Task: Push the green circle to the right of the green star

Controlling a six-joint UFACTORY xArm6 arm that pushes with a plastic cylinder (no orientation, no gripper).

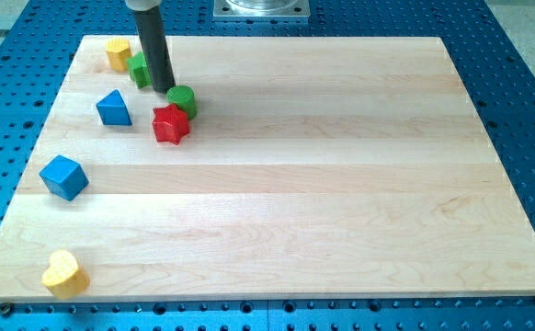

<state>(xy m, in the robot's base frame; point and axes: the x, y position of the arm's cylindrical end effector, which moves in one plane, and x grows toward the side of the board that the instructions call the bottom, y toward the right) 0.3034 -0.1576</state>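
The wooden board (341, 184) lies on a blue perforated table (525, 110). At the view's bottom left corner of the board rests the yellow heart (64, 273). Above it, near the left edge, sits the blue cube (63, 176). Toward the view's top left corner stands a yellow block (118, 53), its shape not clear. Below that lies the blue triangle (113, 108). The green star (139, 70) sits just right of the yellow block and is partly hidden behind the rod (153, 41), so its points cannot be read. The rod descends from the view's top; its tip (164, 89) rests between the green star and the green circle (182, 100), touching or nearly touching the circle's upper left side. The green circle is an upright round cylinder, with no long axis and no heading to report. It lies right of and below the green star, near it. The red star (170, 124) sits directly below the circle, touching it or nearly so. The arm carries no jaws, so no grip state applies.
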